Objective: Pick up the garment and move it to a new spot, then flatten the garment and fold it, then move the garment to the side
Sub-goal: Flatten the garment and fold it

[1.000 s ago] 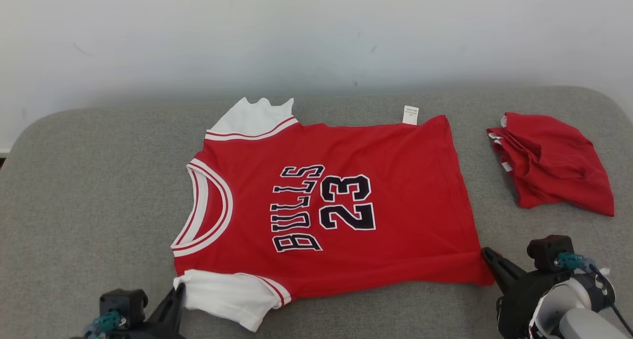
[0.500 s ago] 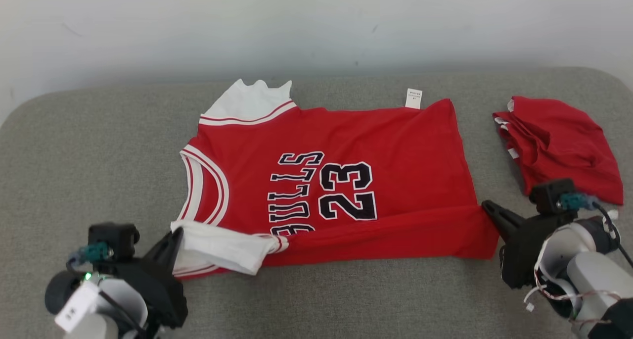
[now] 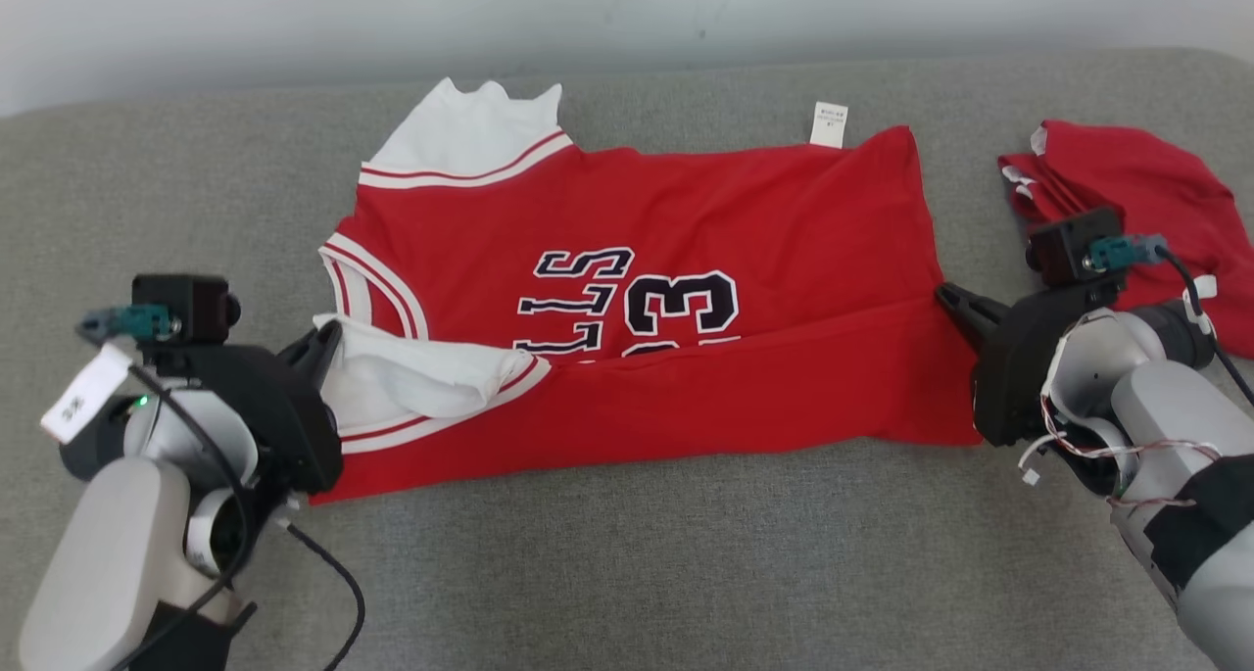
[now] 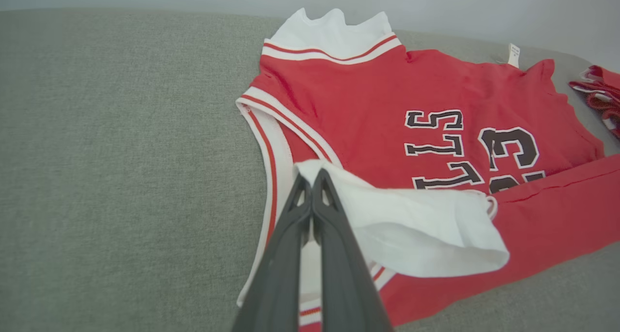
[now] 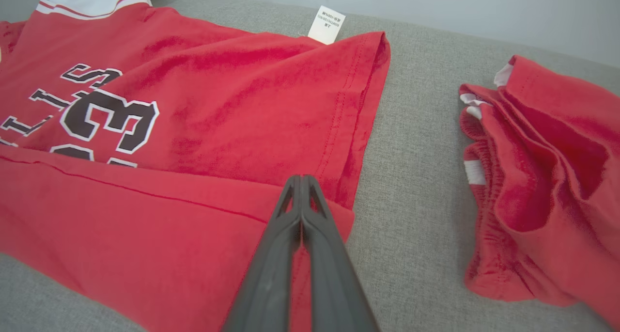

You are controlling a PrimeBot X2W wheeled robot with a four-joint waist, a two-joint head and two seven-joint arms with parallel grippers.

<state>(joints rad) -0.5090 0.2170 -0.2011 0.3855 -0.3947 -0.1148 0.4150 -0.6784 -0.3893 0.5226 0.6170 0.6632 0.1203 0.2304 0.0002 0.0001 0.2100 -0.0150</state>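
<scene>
The left gripper (image 3: 328, 336) is pinching the jersey (image 3: 686, 220) sleeve (image 3: 421, 377), the right gripper (image 3: 948, 297) the hem (image 3: 931, 358). Uneven pulling is risking a crooked fold.

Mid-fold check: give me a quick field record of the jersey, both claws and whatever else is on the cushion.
garment: jersey, lying on grey cushion
fold: near edge lies over the lower print; far half uncovered
left claw: shut on jersey at white sleeve
right claw: shut on jersey at hem corner
other: second red garment, crumpled, to the right, apart from the jersey
label: white label at far hem
</scene>
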